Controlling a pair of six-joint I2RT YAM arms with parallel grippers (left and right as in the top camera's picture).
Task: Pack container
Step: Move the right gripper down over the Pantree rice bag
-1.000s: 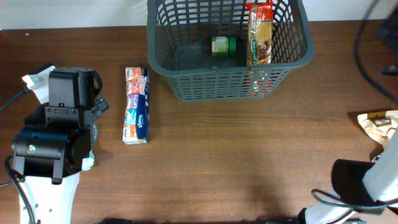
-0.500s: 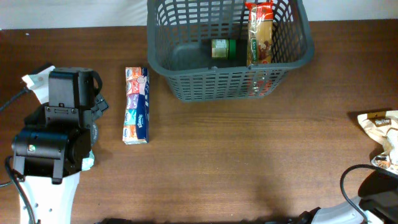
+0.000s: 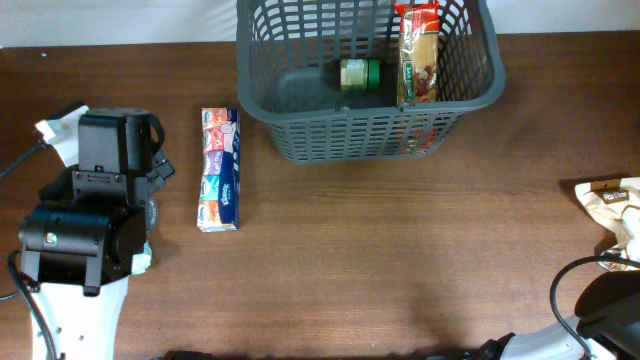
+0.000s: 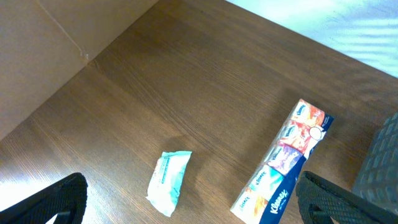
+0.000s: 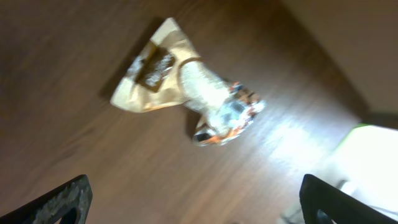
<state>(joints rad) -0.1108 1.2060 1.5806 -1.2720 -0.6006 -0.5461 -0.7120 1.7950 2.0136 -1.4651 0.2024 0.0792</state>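
Risks: loose items, both claws wide and empty

Container [image 3: 350,135] sits at the far middle of the table, with a jar [image 3: 358,74] and a pasta pack [image 3: 418,60] inside, the pack leaning at the right wall. Left gripper [image 4: 193,205] has its jaws apart above the table, holding nothing; tissue pack [image 4: 283,165] and wipes [image 4: 169,182] lie below it. Right gripper [image 5: 199,208] is likewise spread and empty over a snack bag [image 5: 186,87]. The bag is crumpled and uneven, so fingers could slip off or crush it. The right wrist view is blurry, so its exact lie is unclear. The tissue pack is long: an end grip could let it droop and snag the rim. A drop could topple the pasta pack.
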